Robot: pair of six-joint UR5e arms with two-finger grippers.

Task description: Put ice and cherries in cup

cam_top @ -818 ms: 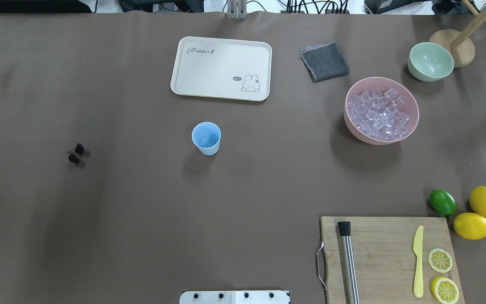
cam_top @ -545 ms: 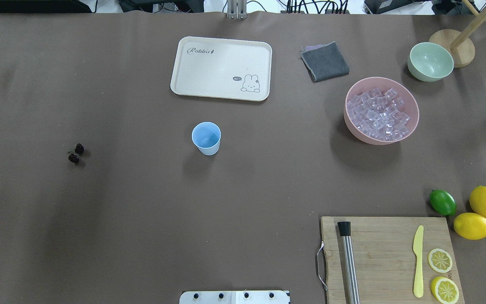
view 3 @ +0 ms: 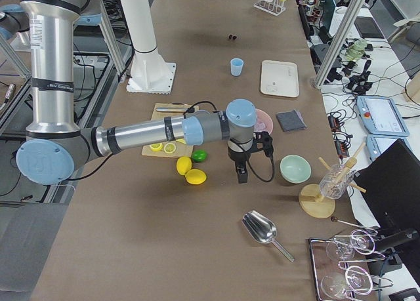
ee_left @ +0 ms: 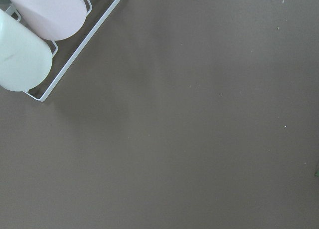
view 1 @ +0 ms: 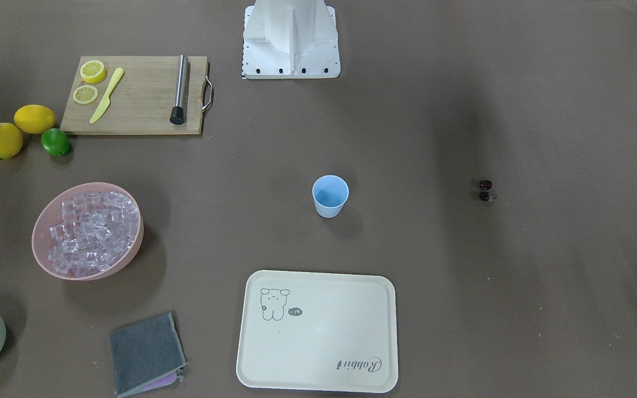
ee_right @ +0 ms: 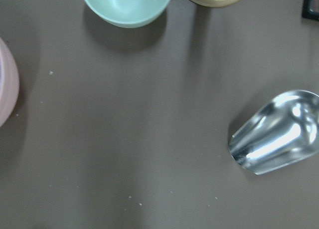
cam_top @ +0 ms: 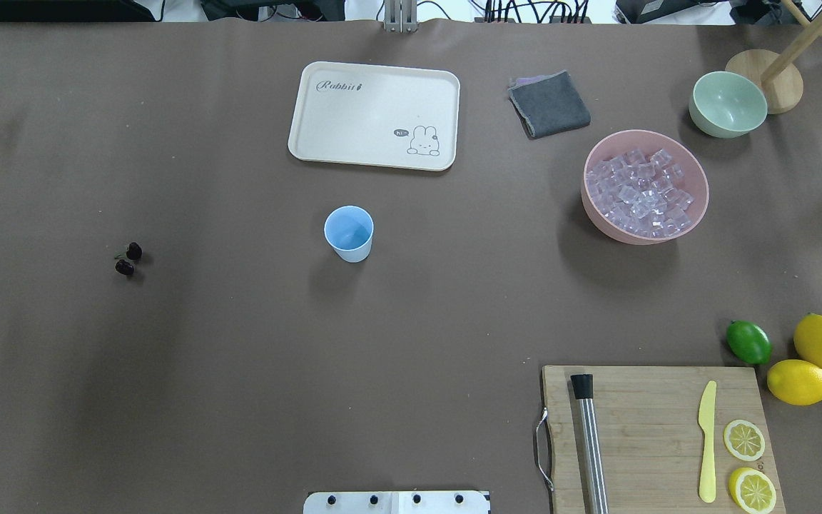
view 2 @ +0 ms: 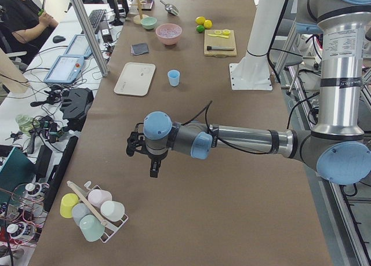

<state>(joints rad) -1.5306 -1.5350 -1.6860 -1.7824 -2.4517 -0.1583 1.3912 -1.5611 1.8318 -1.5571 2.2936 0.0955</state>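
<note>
The cup [cam_top: 348, 233] stood mouth up. Far left of it, the cherries [cam_top: 129, 259] lay lined front to back. Right of it, ice [cam_top: 641, 193] filled a bowl [cam_top: 703, 203]. I could not tell if the left gripper [view 2: 152, 164] or right gripper [view 3: 242, 175] was open.

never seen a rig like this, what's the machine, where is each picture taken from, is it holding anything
It is a robot with two arms at a table. Two pictures look down, one from behind the robot, one facing it; two look along the table from its ends; two come from wrist cameras. On the table: a blue cup, cherries, ice in a pink bowl, a tray, a cutting board. The left gripper and right gripper hang above the table; neither visibly holds anything.
</note>
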